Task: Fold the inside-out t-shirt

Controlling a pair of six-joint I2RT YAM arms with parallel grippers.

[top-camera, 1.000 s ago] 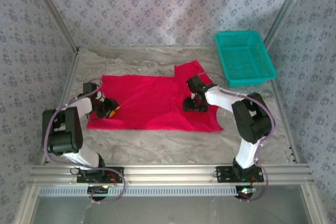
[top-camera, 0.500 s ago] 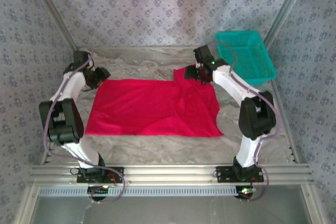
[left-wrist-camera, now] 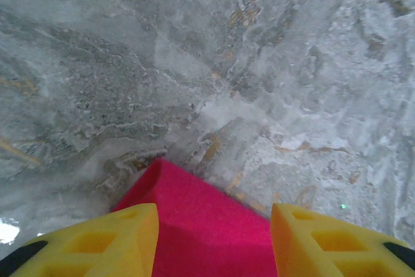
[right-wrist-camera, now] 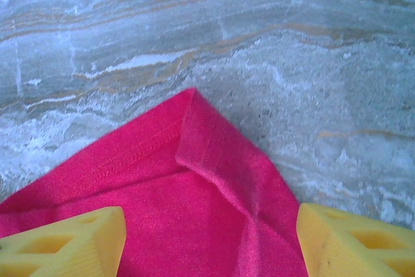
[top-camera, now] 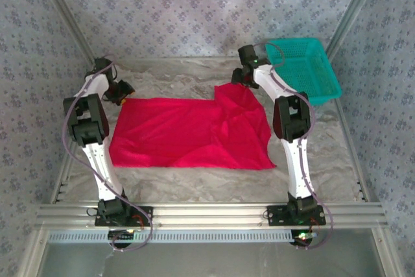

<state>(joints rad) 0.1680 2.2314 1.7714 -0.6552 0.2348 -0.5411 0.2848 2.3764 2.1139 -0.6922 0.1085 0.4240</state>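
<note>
Top external view: shirt (top-camera: 188,134) lies spread at centre; both arms have swung from its middle to the far corners, left gripper (top-camera: 120,89) at 10 o'clock, right gripper (top-camera: 241,77) at 1, each now part open (corners lie loose), so smoothing seems done, folding next.

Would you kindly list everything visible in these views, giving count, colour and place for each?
t-shirt: one, bright red, spread on the middle of the table, creased at its right side.
basket: one, teal, far right corner of the table, apart from the t-shirt.
table: one, grey marbled.
walls: three, pale patterned, around the table.
rail: one, silver, along the near edge.
left arm: one, white and black, left side.
right arm: one, white and black, right side.
left end effector: one, yellow, open over the t-shirt's far left corner.
right end effector: one, yellow, open over the far right corner.
</note>
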